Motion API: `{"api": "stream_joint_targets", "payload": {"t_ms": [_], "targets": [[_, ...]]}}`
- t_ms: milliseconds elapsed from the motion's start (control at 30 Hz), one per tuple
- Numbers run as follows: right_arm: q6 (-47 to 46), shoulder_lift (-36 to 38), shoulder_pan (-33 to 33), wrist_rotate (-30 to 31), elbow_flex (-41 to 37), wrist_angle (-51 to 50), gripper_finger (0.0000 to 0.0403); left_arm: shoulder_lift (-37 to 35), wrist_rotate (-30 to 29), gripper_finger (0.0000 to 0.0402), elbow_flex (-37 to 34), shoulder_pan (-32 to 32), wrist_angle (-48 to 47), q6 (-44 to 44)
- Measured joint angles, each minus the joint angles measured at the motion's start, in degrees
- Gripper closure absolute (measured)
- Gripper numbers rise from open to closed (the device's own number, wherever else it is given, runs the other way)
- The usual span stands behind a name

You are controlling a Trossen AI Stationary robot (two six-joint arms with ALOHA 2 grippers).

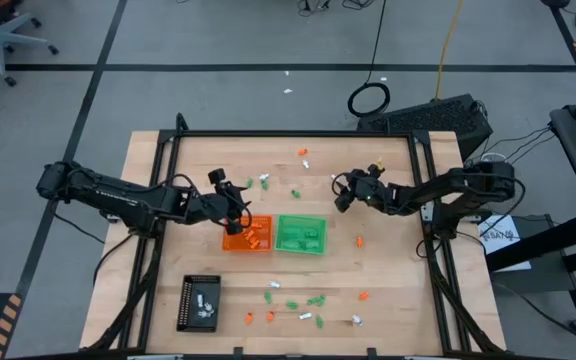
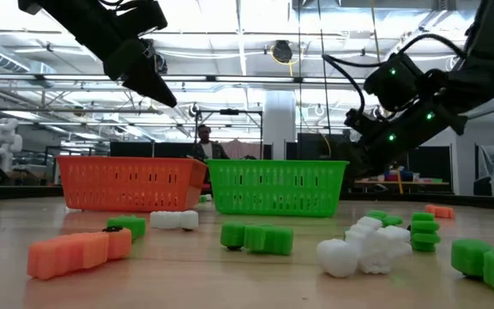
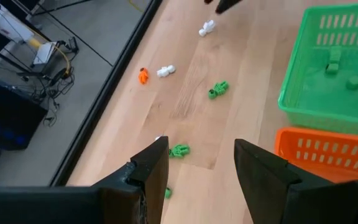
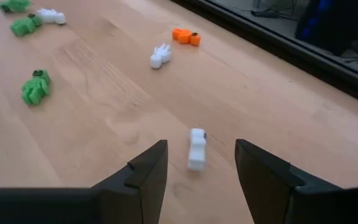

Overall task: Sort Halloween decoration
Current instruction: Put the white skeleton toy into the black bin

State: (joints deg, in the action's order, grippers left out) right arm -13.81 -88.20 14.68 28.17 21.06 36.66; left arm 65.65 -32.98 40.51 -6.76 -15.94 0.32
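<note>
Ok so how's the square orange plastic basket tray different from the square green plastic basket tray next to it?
The square orange plastic basket tray sits on the left arm's side; the square green plastic basket tray sits toward the right arm's side. The orange tray holds orange trinkets; the green tray holds green trinkets. The orange tray looks slightly smaller from above and is partly hidden by the left gripper. Both have slotted walls and stand side by side.

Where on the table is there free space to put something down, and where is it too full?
Free: the wood between the black tray and the orange tray, and the right side beyond the green tray, holding only one orange trinket. Crowded: the near edge, where green trinkets lie scattered, and the far strip between both open hands.
</note>
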Motion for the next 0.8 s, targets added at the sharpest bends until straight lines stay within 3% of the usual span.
{"api": "stream_joint_targets", "payload": {"t_ms": [500, 633, 800], "targets": [[0.6, -15.8, 2.1, -2.7, 0.0, 16.4, 0.024, 0.0, 2.8, 0.0223, 0.0, 0.0, 0.0, -0.1], [0.8, -16.0, 2.5, -3.0, 0.1, 16.7, 0.0272, 0.0, 2.8, 0.0223, 0.0, 0.0, 0.0, 0.0], [1.2, -16.1, 2.6, -3.0, 0.2, 16.6, 0.034, 0.0, 2.8, 0.0223, 0.0, 0.0, 0.0, 0.0]]}}
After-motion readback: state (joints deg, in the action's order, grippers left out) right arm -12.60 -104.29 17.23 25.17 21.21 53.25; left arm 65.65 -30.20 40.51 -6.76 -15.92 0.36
